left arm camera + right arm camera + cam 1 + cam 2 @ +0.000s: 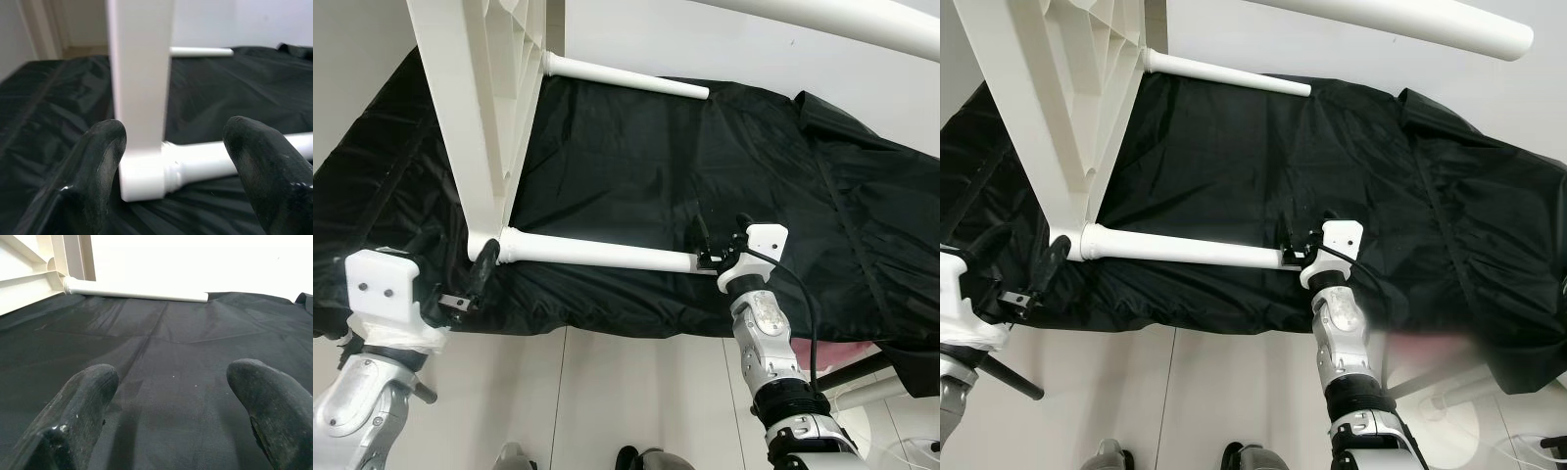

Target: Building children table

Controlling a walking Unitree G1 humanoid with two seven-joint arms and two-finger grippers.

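L tool (168,161) spread wide, fingers (100,161) either side of the corner where the white table top (475,108) meets the near leg (607,255); not pinching. R tool (707,253) also spread, at the free end of that near leg, holding nothing in wrist view. Both silver arms reach up from below, L at the corner, R at the leg tip. Table top stands on edge on the black cloth (705,166), far leg (626,76) sticking out parallel
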